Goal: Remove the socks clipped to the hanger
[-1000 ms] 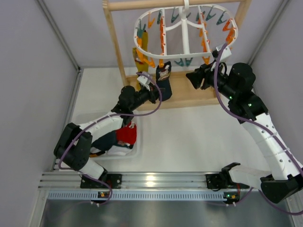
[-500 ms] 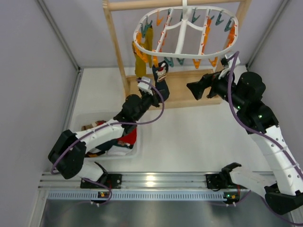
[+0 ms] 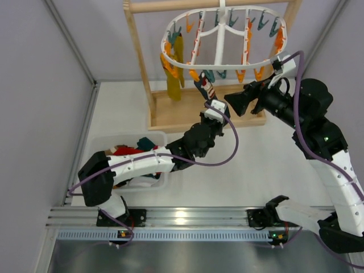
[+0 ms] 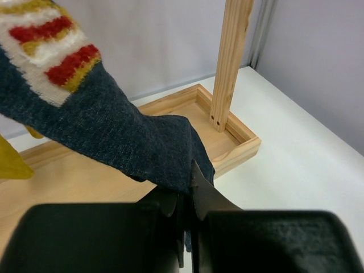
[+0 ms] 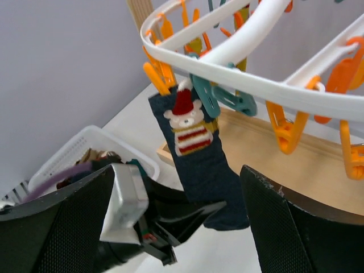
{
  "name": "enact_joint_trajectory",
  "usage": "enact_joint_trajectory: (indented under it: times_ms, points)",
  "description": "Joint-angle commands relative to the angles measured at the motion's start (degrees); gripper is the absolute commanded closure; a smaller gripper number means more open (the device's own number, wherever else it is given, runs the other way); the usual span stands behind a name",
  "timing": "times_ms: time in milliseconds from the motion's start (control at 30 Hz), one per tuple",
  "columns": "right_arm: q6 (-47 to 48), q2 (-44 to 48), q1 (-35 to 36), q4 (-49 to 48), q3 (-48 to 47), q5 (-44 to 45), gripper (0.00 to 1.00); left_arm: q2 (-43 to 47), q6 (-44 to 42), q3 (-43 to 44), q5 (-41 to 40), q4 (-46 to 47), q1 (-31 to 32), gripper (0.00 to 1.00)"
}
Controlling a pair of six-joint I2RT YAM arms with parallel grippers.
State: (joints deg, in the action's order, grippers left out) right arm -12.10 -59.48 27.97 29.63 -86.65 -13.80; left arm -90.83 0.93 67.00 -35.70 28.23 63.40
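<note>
We are gripping the toe end of a dark navy sock [image 4: 114,131] with the left hand [image 4: 185,196], its fingers pinched shut on the fabric. The sock's cuff, with its bear picture and red and yellow stripes, is hanging from a teal peg [image 5: 207,96] on the near rim of the white hanger [image 5: 267,85], so the sock is stretching at a slant between peg and hand. We are holding the right hand [image 3: 236,103] spread open and gripping nothing, just beside the sock and below the hanger's rim. A mustard yellow sock [image 3: 173,79] is dangling from the hanger's left end, close to the post of the wooden stand [image 3: 136,51]. On the left of the surface [image 3: 250,165], a white basket [image 3: 99,142] is holding several loose socks, red among them.
</note>
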Motion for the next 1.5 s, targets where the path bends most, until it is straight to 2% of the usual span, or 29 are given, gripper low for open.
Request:
enact_joint_trajectory:
  times_ms: [0, 133, 433, 533, 633, 667, 800, 1000, 1167, 1467]
  points:
    - [0.93, -0.63, 0.95, 2.88, -5.97, 2.02, 0.13, -2.95, -4.79, 5.41, -4.9, -3.44, 1.99, 1.0]
    - [2.78, -4.41, 1.04, 8.24, -12.82, 4.04, 0.14, -7.33, -6.46, 10.5, -4.99, -4.49, 3.22, 1.0]
    - [4.71, -12.14, 3.41, 13.09, -20.22, 9.49, 0.15, -16.83, -8.93, 21.84, -5.34, -10.21, 4.1, 1.0]
    - [5.94, -14.34, 6.22, 14.75, -22.41, 15.71, 0.16, -20.0, -10.15, 25.27, -5.25, -12.75, 4.1, 1.0]
    - [7.52, -16.27, 10.17, 16.78, -24.44, 25.29, 0.16, -21.85, -10.86, 26.68, -4.64, -13.55, 4.1, 1.0]
    - [7.7, -16.37, 11.22, 17.13, -24.62, 31.06, 0.16, -22.2, -11.03, 26.86, -4.38, -13.55, 4.1, 1.0]
    - [8.67, -17.42, 16.66, 17.66, -24.44, 42.26, 0.17, -22.99, -12.18, 27.3, -4.64, -13.64, 4.02, 1.0]
    - [8.94, -17.07, 17.56, 16.17, -21.11, 47.9, 0.17, -22.46, -12.0, 26.51, -5.34, -13.55, 3.93, 1.0]
    - [7.36, -17.77, 17.56, 15.9, -19.87, 55.88, 0.2, -22.46, -11.57, 26.34, -4.99, -13.55, 3.75, 1.0]
    - [4.45, -15.05, 17.47, 9.06, -12.32, 61.35, 0.32, -22.47, -9.81, 27.04, -2.44, -13.64, 3.84, 1.0]
